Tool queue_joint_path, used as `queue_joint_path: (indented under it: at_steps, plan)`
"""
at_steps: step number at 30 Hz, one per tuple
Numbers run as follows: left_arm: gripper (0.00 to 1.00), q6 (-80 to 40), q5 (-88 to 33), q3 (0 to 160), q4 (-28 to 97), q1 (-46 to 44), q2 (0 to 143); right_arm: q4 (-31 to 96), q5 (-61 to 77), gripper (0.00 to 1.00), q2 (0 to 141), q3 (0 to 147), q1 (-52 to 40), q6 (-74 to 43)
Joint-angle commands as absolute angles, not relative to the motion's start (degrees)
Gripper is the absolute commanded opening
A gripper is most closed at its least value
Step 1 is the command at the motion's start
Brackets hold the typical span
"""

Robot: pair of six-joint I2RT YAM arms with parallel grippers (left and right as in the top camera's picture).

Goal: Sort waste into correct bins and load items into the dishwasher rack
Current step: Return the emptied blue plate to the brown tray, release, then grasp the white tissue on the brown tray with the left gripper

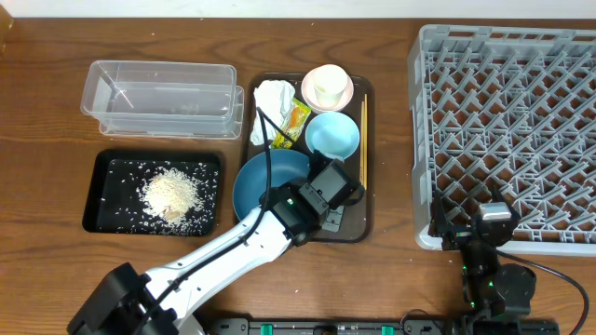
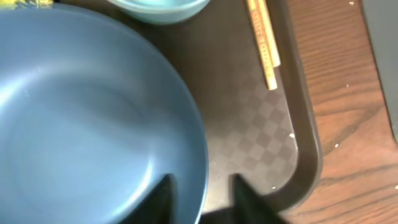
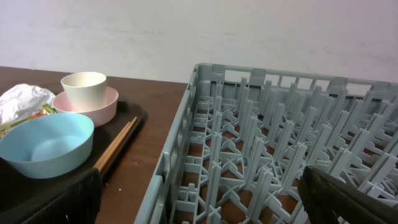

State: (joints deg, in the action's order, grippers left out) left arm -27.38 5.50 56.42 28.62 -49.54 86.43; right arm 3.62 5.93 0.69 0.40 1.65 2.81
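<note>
The dark-blue plate (image 1: pixel 265 181) lies at the front left of the brown tray (image 1: pixel 358 223). My left gripper (image 1: pixel 333 186) is open astride the plate's right rim (image 2: pixel 186 124), one finger over the plate and one over the tray. Behind it sit the light-blue bowl (image 1: pixel 332 134), the white cup (image 1: pixel 327 86) inside the pink bowl (image 1: pixel 345 100), the chopsticks (image 1: pixel 363 130), the napkin (image 1: pixel 273 98) and the wrapper (image 1: pixel 295 121). Rice (image 1: pixel 172 194) lies in a small pile in the black tray (image 1: pixel 112 191). My right gripper (image 1: pixel 484 223) stands open and empty at the grey rack's (image 1: pixel 507 140) front edge.
The clear container (image 1: pixel 158 98) stands behind the black tray at the left and holds nothing I can see. In the right wrist view the rack's pegs (image 3: pixel 267 137) rise straight ahead, with the brown tray and its dishes to the left.
</note>
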Motion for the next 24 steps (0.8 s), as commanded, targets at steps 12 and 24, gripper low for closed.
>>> queue_joint_path:
  at_steps: [12, 24]
  plan:
    - [0.63, -11.8, 15.9, 67.0, 28.1, -34.1, 75.5, 3.8, 5.8, 0.99, 0.3, 0.3, 2.0, 3.5]
    - [0.70, -5.0, 8.6, 92.1, 48.5, -21.9, 99.5, 3.8, 5.8, 0.99, 0.3, 0.3, 2.0, 3.5]
